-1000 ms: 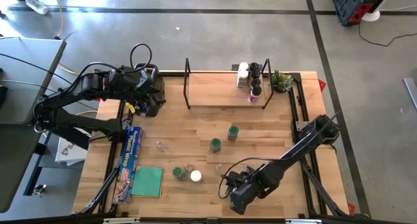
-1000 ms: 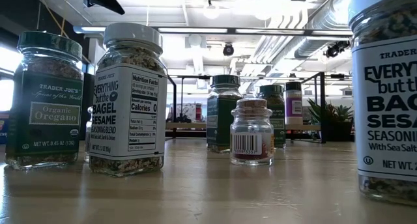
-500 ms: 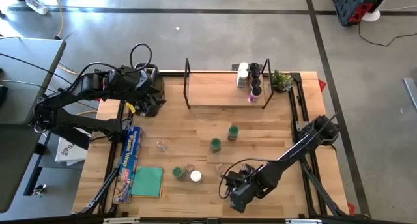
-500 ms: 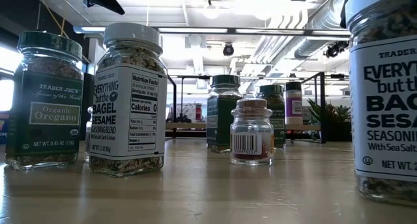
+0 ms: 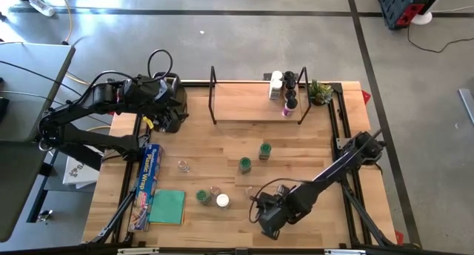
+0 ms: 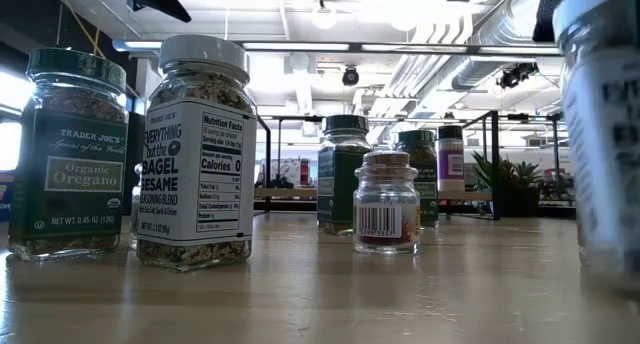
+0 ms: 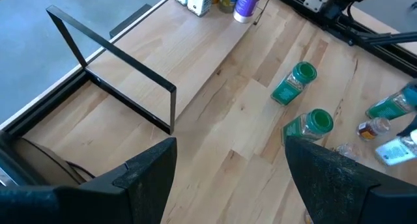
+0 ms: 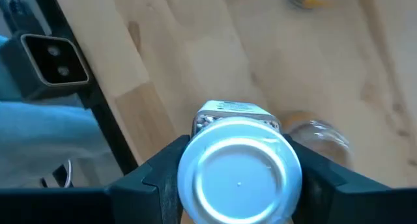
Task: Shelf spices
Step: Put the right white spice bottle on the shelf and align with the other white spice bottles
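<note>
Gleaming wooden table [image 6: 300, 284] (pipes [image 6: 470, 34] overhead)

The shelf [image 5: 252, 103], a low rack with a light wooden board and thin black end frames, stands at the counter's far edge with a cluster of spices [image 5: 285, 92] upright at its right end. Loose jars stand mid-counter: two green-lidded [image 5: 254, 157], another green-lidded [image 5: 203, 197] beside a white-lidded one [image 5: 222, 201]. A white-lidded jar [image 8: 238, 178] sits between the right claw's fingers
</note>
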`<state>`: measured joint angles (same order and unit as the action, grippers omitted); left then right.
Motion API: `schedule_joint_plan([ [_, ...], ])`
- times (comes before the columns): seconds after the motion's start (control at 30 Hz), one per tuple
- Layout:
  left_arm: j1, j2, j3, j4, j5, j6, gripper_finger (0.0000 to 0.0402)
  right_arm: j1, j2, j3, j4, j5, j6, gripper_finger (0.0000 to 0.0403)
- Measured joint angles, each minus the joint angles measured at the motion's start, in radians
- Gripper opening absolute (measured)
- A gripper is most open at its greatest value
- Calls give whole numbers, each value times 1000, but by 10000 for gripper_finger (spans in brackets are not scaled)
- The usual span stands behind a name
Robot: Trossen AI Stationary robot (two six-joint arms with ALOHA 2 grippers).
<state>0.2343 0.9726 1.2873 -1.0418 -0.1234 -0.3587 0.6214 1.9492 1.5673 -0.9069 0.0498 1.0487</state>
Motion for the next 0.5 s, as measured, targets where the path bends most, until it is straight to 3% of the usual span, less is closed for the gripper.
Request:
schedule_joint_plan([
  [0.3, 0, 0, 0, 0, -1, -7, 282, -129, -127, 253, -405, 111, -318, 190],
  [0.5, 0, 0, 0, 3, -6, -7, 282, -340, -237, 395, -540, 216, -657, 190],
])
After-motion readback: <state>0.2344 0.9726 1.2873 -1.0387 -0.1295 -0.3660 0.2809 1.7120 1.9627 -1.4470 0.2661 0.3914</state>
